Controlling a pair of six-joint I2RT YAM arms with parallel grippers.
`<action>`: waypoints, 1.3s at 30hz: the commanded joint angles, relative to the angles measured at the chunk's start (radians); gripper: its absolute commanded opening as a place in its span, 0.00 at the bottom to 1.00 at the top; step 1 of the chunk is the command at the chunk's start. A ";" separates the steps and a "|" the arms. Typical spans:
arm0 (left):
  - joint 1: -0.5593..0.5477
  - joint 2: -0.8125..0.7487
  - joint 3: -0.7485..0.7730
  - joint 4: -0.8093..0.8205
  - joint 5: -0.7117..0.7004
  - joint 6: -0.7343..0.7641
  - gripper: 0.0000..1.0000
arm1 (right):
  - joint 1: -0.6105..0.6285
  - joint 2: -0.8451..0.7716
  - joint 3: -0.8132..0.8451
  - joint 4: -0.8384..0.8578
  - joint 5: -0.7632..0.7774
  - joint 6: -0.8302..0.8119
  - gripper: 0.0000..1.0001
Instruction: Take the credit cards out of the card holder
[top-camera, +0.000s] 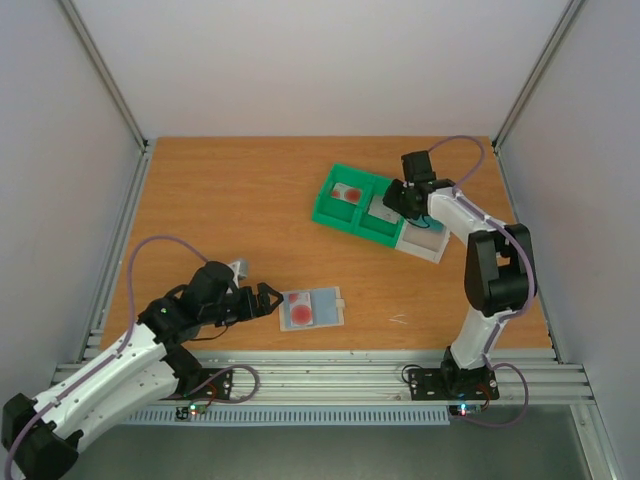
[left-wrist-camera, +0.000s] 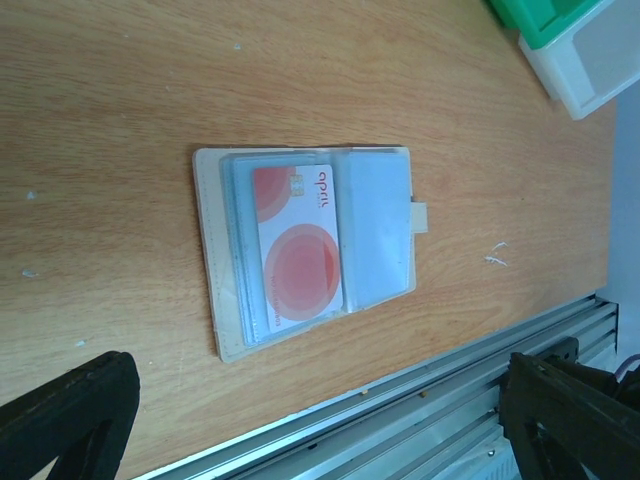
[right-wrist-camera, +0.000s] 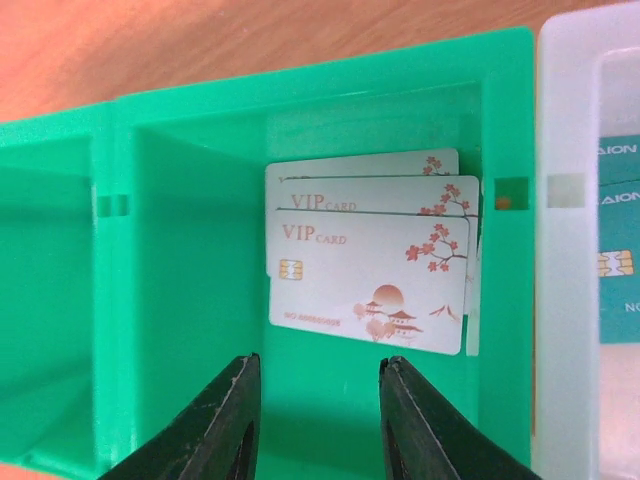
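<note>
Right gripper (right-wrist-camera: 320, 375): jaws partly apart, nothing between; green tray (right-wrist-camera: 300, 110) below, pale cards (right-wrist-camera: 370, 270) just ahead of tips. Left gripper (left-wrist-camera: 320, 415): jaws wide, empty. Card holder (left-wrist-camera: 378, 230) lies open ahead, red-patterned credit card (left-wrist-camera: 300, 250) in pocket. Risk: snug pocket, unpinned holder drags along with card.

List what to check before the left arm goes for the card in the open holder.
1. Card holder open and flat on the table: ok.
2. Red-and-white card sits face up in the pocket away from the tab: ok.
3. Other cards beneath it: cannot tell.
4. Left gripper open, empty, beside the holder: ok.
5. Right gripper away from the holder, over the green tray: ok.
6. Right gripper empty, VIP cards lying in the tray: ok.
</note>
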 joint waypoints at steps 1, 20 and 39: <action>-0.001 0.010 -0.019 0.024 -0.026 -0.010 0.99 | 0.003 -0.095 0.003 -0.044 -0.035 -0.021 0.36; -0.002 0.165 -0.045 0.174 -0.029 -0.025 0.78 | 0.139 -0.420 -0.216 -0.201 -0.221 -0.118 0.36; -0.001 0.425 -0.064 0.490 0.059 -0.035 0.38 | 0.482 -0.500 -0.515 0.042 -0.286 0.048 0.31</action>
